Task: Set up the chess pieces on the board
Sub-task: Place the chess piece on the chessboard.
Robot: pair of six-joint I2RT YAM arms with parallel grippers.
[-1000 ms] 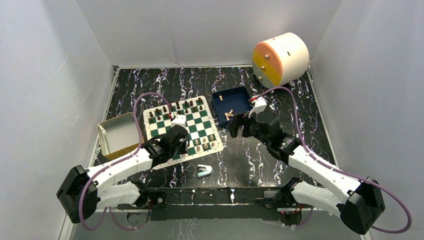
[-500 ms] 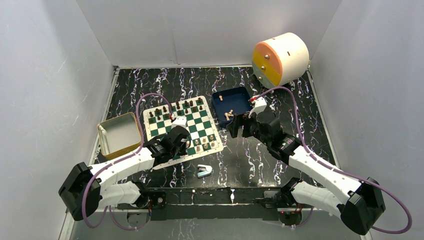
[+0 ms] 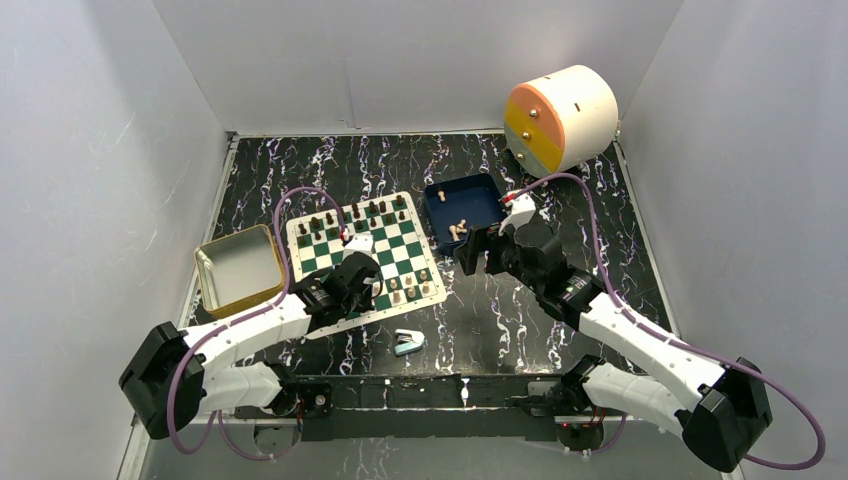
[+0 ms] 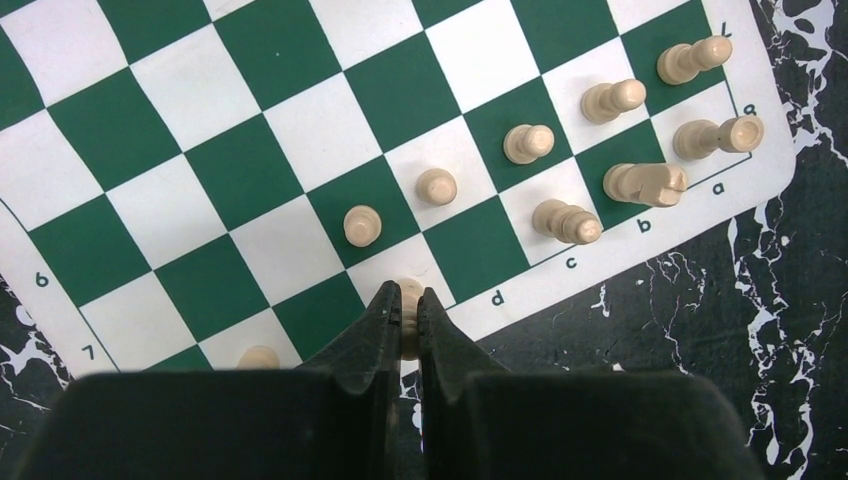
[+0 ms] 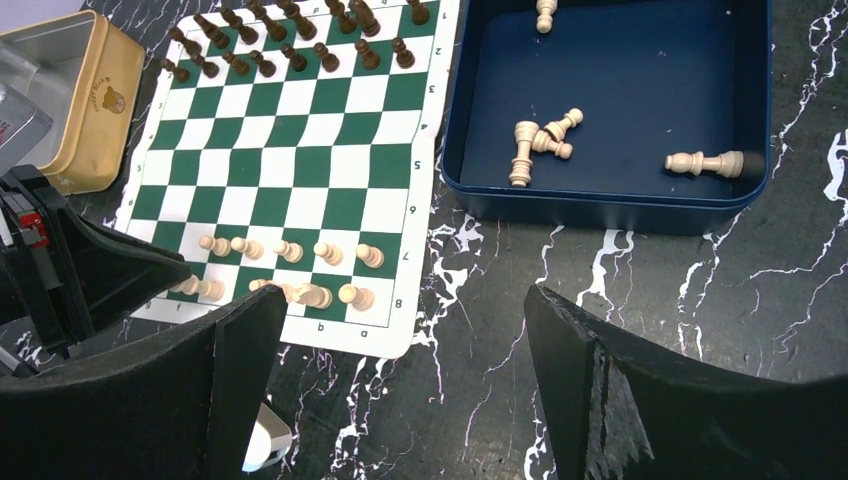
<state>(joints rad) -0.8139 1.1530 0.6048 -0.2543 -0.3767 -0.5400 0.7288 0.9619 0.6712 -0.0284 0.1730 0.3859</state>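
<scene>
The green-and-white board [image 3: 330,246] lies left of centre, with dark chess pieces [image 5: 290,50] on its far rows and tan ones [image 4: 530,142] on its near rows. My left gripper [image 4: 408,292] is low over the near edge by the "d" mark. It is shut on a tan piece [image 4: 410,285] that stands on a white square. My right gripper [image 5: 398,310] hangs open over bare tabletop between the board [image 5: 300,130] and the blue tray [image 5: 600,208]. Nothing is between its fingers. Several tan pieces [image 5: 525,150] lie in the tray.
A tan tin [image 3: 238,268] sits left of the board. A small light-blue object [image 3: 408,341] lies near the front edge. A white cylinder with an orange face [image 3: 560,118] stands at the back right. White walls enclose the table.
My left gripper has shut on the tan piece at the board's near edge. The right gripper has drifted slightly and stays open.
</scene>
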